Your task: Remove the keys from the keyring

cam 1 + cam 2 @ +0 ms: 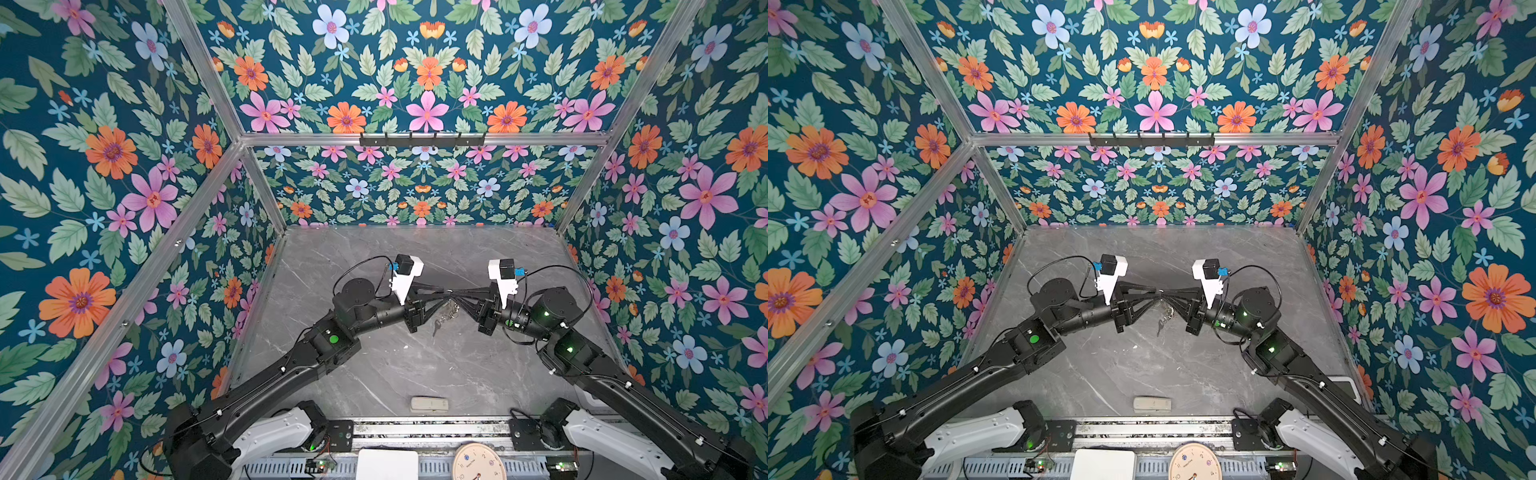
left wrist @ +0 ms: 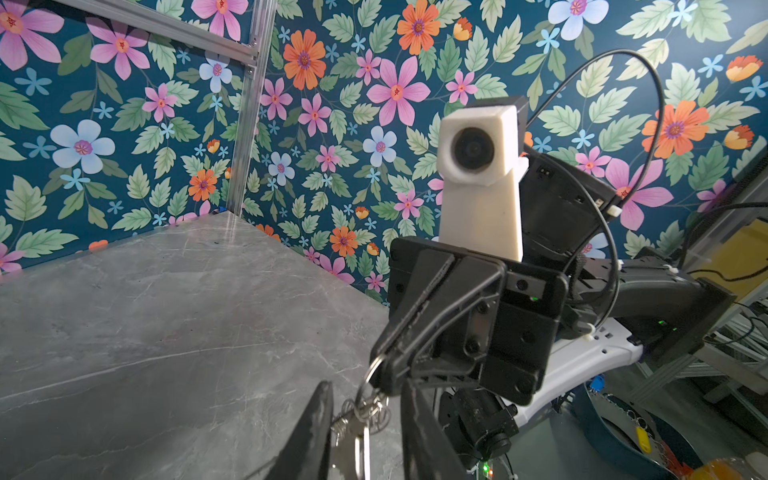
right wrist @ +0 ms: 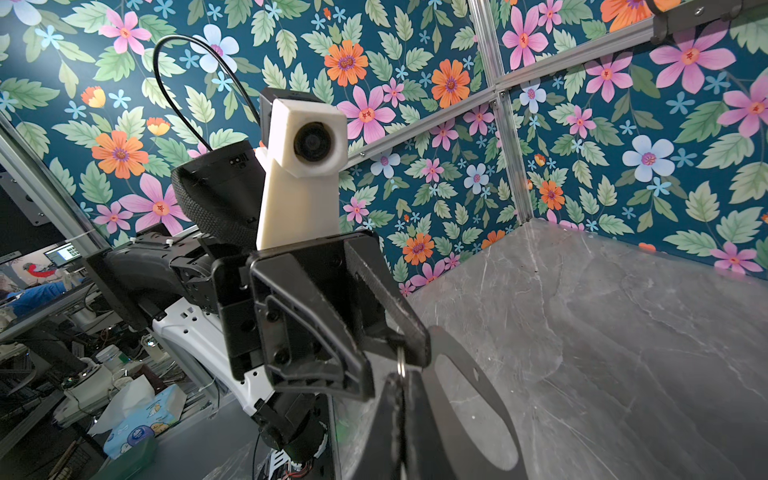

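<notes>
Left gripper (image 2: 365,399) has its jaws standing apart, one on each side of the keys (image 2: 361,451). A sliver of gap shows on both sides, so it looks to be straddling them rather than pinching. The keys hang just under its tips with their long axis straight down, blades toward the table (image 2: 124,332), crosswise to the level jaws. They are dull silver, flat and thin, and how many there are is hard to tell. Above them a short chain (image 2: 365,409) of bright links runs up to the keyring (image 2: 369,370), a thin silver loop. Just beyond it, tip to tip with the left, the right gripper (image 2: 384,376) is clamped on that loop. The left arm is therefore nearer the keys. In a top view the tips meet well beyond the block (image 1: 429,404), and the keys (image 1: 436,328) hang between block and tips, close under the tips.
</notes>
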Motion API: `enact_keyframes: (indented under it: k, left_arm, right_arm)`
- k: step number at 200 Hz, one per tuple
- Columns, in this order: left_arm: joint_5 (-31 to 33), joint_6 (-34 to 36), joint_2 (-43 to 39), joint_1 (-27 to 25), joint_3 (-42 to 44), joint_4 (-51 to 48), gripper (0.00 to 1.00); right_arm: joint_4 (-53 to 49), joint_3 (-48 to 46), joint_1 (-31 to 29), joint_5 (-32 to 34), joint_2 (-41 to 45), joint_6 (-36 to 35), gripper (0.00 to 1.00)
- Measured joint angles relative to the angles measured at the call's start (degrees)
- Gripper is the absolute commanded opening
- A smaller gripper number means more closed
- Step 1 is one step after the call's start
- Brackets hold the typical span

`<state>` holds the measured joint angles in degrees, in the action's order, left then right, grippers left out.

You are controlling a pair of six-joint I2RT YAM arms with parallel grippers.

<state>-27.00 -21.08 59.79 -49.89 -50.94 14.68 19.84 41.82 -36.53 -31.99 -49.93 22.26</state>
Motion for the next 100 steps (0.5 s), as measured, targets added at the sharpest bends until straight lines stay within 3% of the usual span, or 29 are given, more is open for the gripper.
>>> enact_keyframes:
  k: [53,73,100]
  left_arm:
    - [-0.24,0.07,-0.2,0.02,0.0,-0.42,0.0]
    - [-0.28,0.22,-0.52,0.02,-0.33,-1.18,0.0]
    - [-0.57,1.33,-0.81,0.02,-2.05,-4.15,0.0]
  right_arm:
    - [0.46,0.0,0.02,-0.17,-0.37,0.35,0.0]
    - [0.57,0.0,0.0,0.22,-0.44,0.39,0.0]
    - [0.55,0.0,0.0,0.24,-0.17,0.33,0.28]
